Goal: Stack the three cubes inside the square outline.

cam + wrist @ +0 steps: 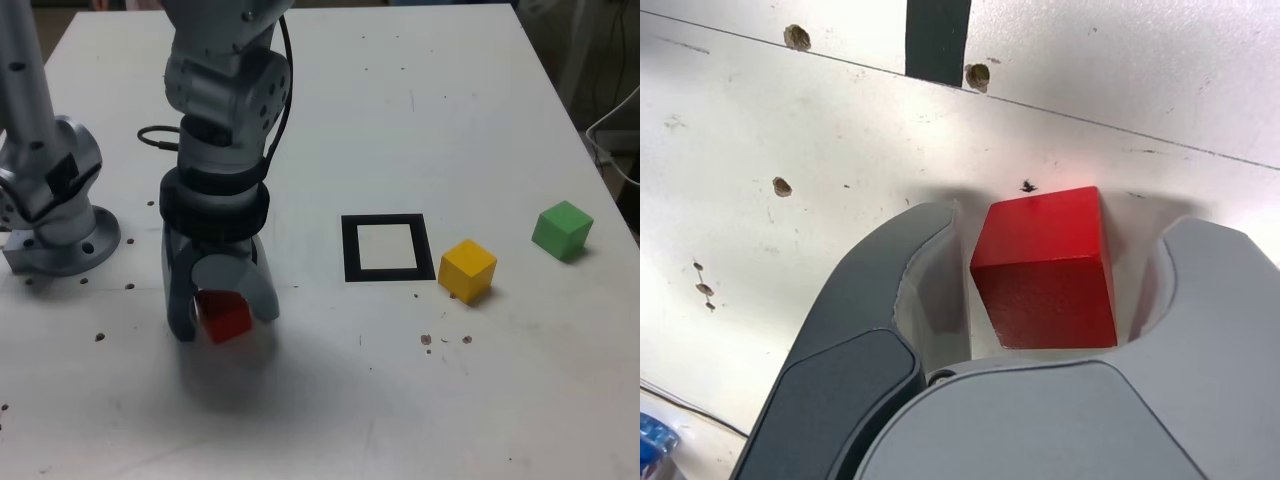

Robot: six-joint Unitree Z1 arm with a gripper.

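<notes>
Red Cube Sits Between Spread Claw Tips

The claw [224, 318] stands spread around the red cube [226, 316], gaps showing beside it. It should centre, then squeeze evenly. From the square outline [388, 248], in the exterior view, the red cube lies toward eight o'clock, the yellow cube [467, 271] at four, the green cube [563, 231] at three.

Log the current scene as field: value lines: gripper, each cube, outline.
gripper: over the red cube, jaws open on either side of it
red cube: between the jaws, on the table
yellow cube: on the table, just right of the outline in the exterior view
green cube: on the table, farthest right in the exterior view
square outline: black frame, white centre, no cube inside
stack: not started
</notes>
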